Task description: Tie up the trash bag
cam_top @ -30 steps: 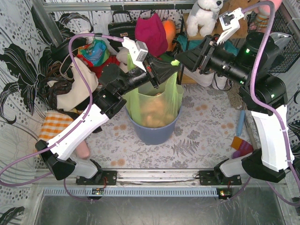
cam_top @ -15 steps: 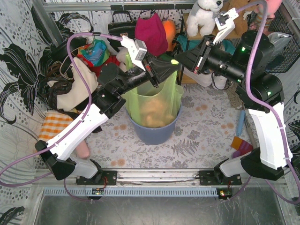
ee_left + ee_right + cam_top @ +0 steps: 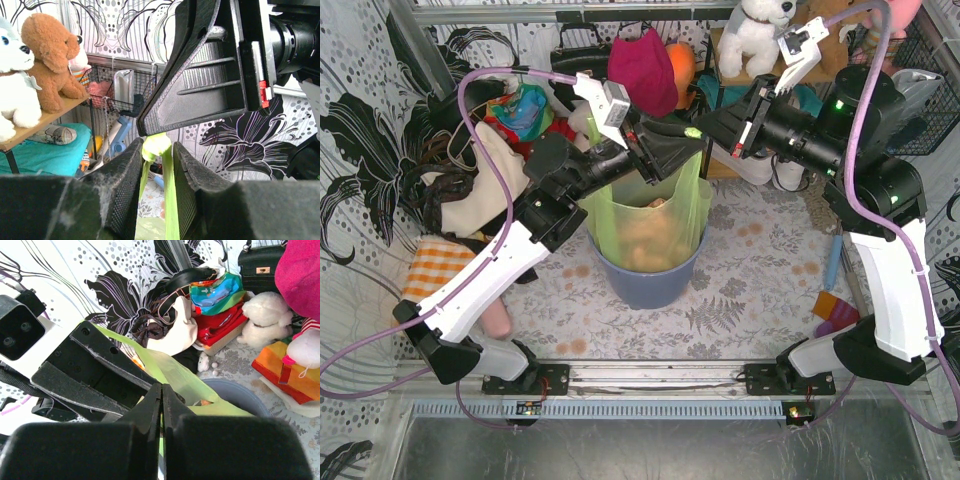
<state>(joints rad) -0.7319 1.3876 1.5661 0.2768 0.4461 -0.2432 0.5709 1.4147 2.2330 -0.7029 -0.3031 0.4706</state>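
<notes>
Bag [image 3: 645, 215] film is clamped in my right gripper [image 3: 161, 407], whose jaws press together on it. My left gripper [image 3: 157, 165] meets it tip to tip, jaws narrowly parted around a green strand; whether they pinch it I cannot tell. Below both, the rest hangs into the bin [image 3: 650, 285]. I judge it light, soft, slippery and tearable, best held at the bunched neck. Toys [image 3: 757, 30] crowd beyond; room lies back toward my bases.

trash bag [image 3: 645, 225] top hidden under left gripper [image 3: 686, 148], bin [image 3: 235, 394] partly behind blurred right gripper [image 3: 161, 392]
</notes>
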